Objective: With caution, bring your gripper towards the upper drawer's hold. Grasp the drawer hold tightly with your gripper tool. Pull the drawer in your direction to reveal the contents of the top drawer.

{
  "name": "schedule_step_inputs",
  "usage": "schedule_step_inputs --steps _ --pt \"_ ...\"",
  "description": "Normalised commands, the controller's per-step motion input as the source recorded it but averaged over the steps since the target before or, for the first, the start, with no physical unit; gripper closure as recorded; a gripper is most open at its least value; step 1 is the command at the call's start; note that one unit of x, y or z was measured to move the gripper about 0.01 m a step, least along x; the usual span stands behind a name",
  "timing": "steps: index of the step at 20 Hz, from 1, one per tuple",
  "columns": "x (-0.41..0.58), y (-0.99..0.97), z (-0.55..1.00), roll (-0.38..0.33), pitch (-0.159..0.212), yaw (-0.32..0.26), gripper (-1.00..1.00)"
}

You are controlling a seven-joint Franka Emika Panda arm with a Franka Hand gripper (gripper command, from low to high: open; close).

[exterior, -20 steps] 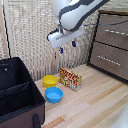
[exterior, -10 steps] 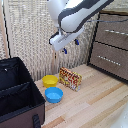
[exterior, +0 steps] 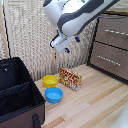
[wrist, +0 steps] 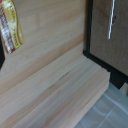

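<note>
We see a snack box (exterior: 70, 78) with red-yellow print near frame centre; the lettering is too blurred to read. The same box (wrist: 11, 26) shows at the wrist view's edge, text equally unreadable.

Arm pose: the bulky white arm (exterior: 75, 15) enters from the top of the exterior frame and bends down-left. The pincer (exterior: 68, 46) hangs in mid-air at upper centre, above the box, well apart from the dresser. Its dark-blue fingers (exterior: 77, 39) point down-right; we see a wide gap between them, so they look apart, holding nothing.

Task things: the upper drawer (exterior: 113, 31) sits at the exterior frame's upper right, dark brown front, shut flush. The drawer hold (exterior: 115, 32) is a thin silver bar across it. In the wrist view the brown front (wrist: 110, 35) fills the upper right and a silver bar (wrist: 111, 20) runs along it; we can't tell which drawer that is. The lower drawer (exterior: 109, 60) with a like bar sits beneath.

Surface: light wooden table top (exterior: 95, 102), planked. Yellow bowl (exterior: 50, 80) and blue bowl (exterior: 54, 94) sit left of the box, just beside each other. Black fabric bin (exterior: 17, 95) fills the lower left. Beige ribbed wall (exterior: 30, 35) behind.
</note>
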Motion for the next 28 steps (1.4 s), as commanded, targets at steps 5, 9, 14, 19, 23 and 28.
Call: schedule_step_inputs --steps 5,9,14,19,23,28 --pt "0.454 0.0 0.19 -0.283 -0.03 0.123 -1.0" --pt "0.548 0.0 0.16 -0.337 0.009 0.041 -1.0" --pt "0.415 -0.04 0.21 -0.342 0.053 -0.024 -1.0" --pt "0.086 -0.35 0.33 -0.283 0.054 -0.037 -1.0" --pt "0.0 -0.47 0.37 -0.244 0.067 -0.047 -1.0" --pt "0.0 -0.54 0.21 -0.266 0.021 -0.03 -1.0"
